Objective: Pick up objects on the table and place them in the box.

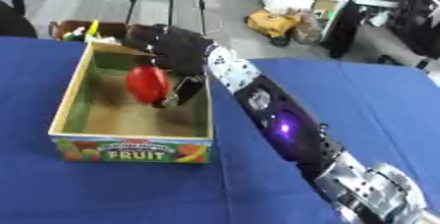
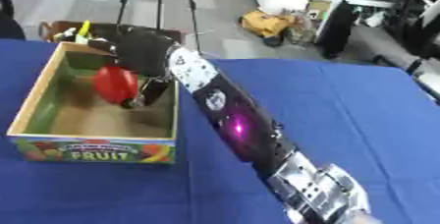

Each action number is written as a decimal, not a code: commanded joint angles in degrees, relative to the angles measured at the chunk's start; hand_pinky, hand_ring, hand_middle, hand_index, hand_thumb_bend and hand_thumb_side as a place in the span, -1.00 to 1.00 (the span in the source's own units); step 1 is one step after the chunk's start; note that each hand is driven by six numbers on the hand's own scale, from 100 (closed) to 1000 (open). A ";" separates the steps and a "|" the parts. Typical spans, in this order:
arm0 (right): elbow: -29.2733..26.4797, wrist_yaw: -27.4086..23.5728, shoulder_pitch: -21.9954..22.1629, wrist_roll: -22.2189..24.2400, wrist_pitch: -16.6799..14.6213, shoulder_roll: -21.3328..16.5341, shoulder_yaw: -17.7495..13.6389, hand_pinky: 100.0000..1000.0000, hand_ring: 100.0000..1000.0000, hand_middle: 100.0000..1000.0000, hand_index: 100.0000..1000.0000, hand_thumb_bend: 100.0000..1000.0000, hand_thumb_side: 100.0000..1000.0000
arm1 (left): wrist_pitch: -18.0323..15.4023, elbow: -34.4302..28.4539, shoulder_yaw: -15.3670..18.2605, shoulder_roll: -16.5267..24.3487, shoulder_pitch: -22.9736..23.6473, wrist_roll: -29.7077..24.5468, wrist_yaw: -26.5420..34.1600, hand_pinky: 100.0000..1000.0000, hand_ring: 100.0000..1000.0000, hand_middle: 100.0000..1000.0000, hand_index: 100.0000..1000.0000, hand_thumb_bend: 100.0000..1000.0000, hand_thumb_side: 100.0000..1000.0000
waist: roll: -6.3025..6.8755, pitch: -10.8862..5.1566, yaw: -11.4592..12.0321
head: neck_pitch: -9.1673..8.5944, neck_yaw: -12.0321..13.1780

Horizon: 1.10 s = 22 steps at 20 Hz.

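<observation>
The right hand (image 1: 176, 53) reaches over the fruit box (image 1: 129, 132), fingers curled round a red round fruit (image 1: 147, 83).

The arm stretches from the box's near right side across its right wall, so the hand hangs above the box's interior, apparently to release the fruit inside. The fruit sits under and to the left of the palm, within the box's walls, above its floor. The box stands on the blue surface (image 1: 361, 95). The left hand is out of sight.

Wooden box (image 1: 68, 101) — glossy red fruit (image 1: 147, 83) — matt cloth (image 1: 378, 100).
</observation>
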 commanded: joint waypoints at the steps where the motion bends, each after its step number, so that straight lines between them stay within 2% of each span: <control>1: -1.07 0.69 -1.42 0.72 0.60 -1.60 -0.53 0.38 0.96 1.00 0.79 0.21 0.61 | 0.09 -1.21 0.60 0.57 0.19 0.00 -0.14 -0.78 -0.84 -0.15 -0.32 -1.00 0.52 | 0.57 -1.63 -0.03 | -0.41 -0.14; 4: -1.25 0.13 -1.42 0.55 0.52 -1.53 -0.66 0.35 0.94 0.98 0.77 0.16 0.64 | 0.20 -1.21 0.68 0.55 0.30 0.01 -0.18 -0.78 -0.84 -0.15 -0.32 -1.00 0.52 | 0.60 -1.76 -0.09 | -0.29 -0.14; 8: -2.92 -4.91 -1.49 -0.75 0.41 -1.55 -1.30 0.30 0.89 0.91 0.73 0.08 0.69 | 0.29 -1.21 0.88 0.59 0.54 0.22 -0.19 -0.78 -0.84 -0.15 -0.32 -1.00 0.52 | 0.78 -2.18 -0.43 | -0.06 0.04; 9: -3.73 -6.83 -1.52 -0.85 0.51 -1.69 -1.45 0.27 0.86 0.88 0.72 -0.09 0.78 | 0.33 -1.21 0.94 0.61 0.63 0.31 -0.19 -0.78 -0.83 -0.15 -0.32 -1.00 0.53 | 0.84 -2.35 -0.56 | 0.06 0.17; 10: -4.66 -9.10 -1.52 -0.80 0.72 -1.84 -1.60 0.27 0.86 0.87 0.71 0.04 0.69 | 0.37 -1.21 0.98 0.63 0.72 0.38 -0.19 -0.78 -0.83 -0.15 -0.32 -1.00 0.52 | 0.90 -2.54 -0.70 | 0.17 0.32; 17: -14.36 -29.66 -0.03 3.63 2.80 -3.98 -2.52 0.15 0.72 0.69 0.65 0.21 0.72 | 0.60 -1.21 1.30 0.80 1.27 0.94 0.02 -0.78 -0.83 -0.15 -0.32 -1.00 0.52 | 1.63 -4.02 -1.91 | 0.94 1.25; 20: -21.60 -40.81 2.63 6.09 5.58 -6.09 -3.23 0.06 0.63 0.58 0.59 0.17 0.78 | 0.75 -1.21 1.61 0.76 1.53 1.46 0.09 -0.78 -0.83 -0.15 -0.32 -1.00 0.52 | 1.99 -4.53 -2.65 | 1.02 1.66; 21: -24.33 -44.43 3.72 6.90 6.76 -6.85 -3.45 0.02 0.59 0.54 0.57 0.21 0.88 | 0.79 -1.21 1.65 0.74 1.55 1.58 0.12 -0.77 -0.82 -0.15 -0.32 -1.00 0.53 | 2.13 -4.66 -2.87 | 1.13 1.82; 22: -27.22 -47.93 4.99 7.49 7.98 -7.62 -3.81 -0.01 0.57 0.51 0.54 0.15 0.94 | 0.81 -1.21 1.69 0.72 1.58 1.70 0.16 -0.77 -0.82 -0.15 -0.32 -1.00 0.53 | 2.32 -4.81 -3.12 | 1.22 1.99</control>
